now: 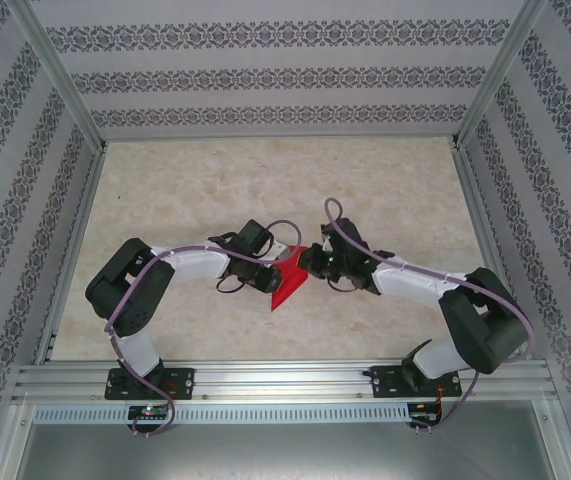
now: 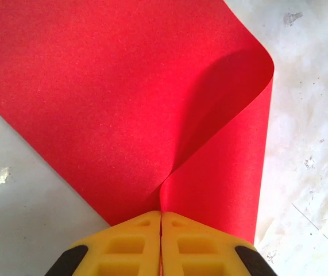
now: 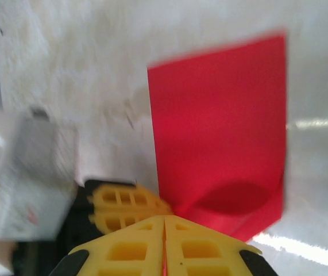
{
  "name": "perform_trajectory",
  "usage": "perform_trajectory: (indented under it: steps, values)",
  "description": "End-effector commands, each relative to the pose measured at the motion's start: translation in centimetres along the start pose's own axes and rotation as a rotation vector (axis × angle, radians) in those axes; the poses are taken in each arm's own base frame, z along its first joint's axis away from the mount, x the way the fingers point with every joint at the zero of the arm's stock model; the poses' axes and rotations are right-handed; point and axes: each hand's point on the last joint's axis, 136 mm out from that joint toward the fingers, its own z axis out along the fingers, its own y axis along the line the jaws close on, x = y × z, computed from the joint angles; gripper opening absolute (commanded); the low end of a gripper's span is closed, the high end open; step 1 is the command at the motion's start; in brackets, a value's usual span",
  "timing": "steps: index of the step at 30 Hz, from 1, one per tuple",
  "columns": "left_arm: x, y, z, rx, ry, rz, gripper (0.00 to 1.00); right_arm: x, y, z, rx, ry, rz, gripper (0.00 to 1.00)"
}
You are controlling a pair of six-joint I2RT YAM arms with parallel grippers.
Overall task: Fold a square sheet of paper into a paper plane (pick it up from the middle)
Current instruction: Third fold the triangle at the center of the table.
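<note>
1. Both arms are bent inward, so they meet around the middle of the pale marbled surface point(image 1: 265, 180).
2. The left claw point(image 1: 277, 262) and right claw point(image 1: 307, 262) face each other, almost touching.
3. The red sheet of paper point(image 1: 287, 285) sits right between them. Its upper end is at the claws and a pointed tip aims toward the near edge.
4. Patterned walls point(image 1: 265, 75) box it in, and there's a metal rail point(image 1: 285, 380) under the bases.

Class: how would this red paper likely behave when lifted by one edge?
Probably floppy: the paper bows into a soft curl by the left end effector pinching it. Likely light: a fingertip pinch seems enough to hold it. Being so thin, it may crease easily.
</note>
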Motion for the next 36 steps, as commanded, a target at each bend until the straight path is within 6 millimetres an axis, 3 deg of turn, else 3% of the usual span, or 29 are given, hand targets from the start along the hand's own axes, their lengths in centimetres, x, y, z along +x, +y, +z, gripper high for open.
perform_trajectory:
  steps: [1,9,27,30,34,36]
  values:
    - [0.6,0.6,0.7,-0.014,0.034,-0.003,0.09,0.9,1.8,1.0,-0.056,-0.024,0.035,0.09]
    - [0.6,0.6,0.7,-0.012,0.034,-0.002,0.09,2.4,1.2,3.1,-0.033,0.023,0.059,0.07]
    - [1.2,1.3,1.1,-0.042,0.065,-0.01,0.08,4.7,-4.5,5.8,0.092,0.072,0.102,0.06]
    - [1.3,1.4,1.1,-0.048,0.069,-0.011,0.08,4.3,-3.3,5.2,0.062,0.065,0.094,0.07]
    - [1.3,1.4,1.1,-0.052,0.071,-0.012,0.08,2.2,-1.0,3.2,0.021,0.009,0.062,0.09]
    - [1.2,1.4,1.1,-0.05,0.072,-0.012,0.08,1.2,-0.9,2.5,0.014,-0.017,0.061,0.1]
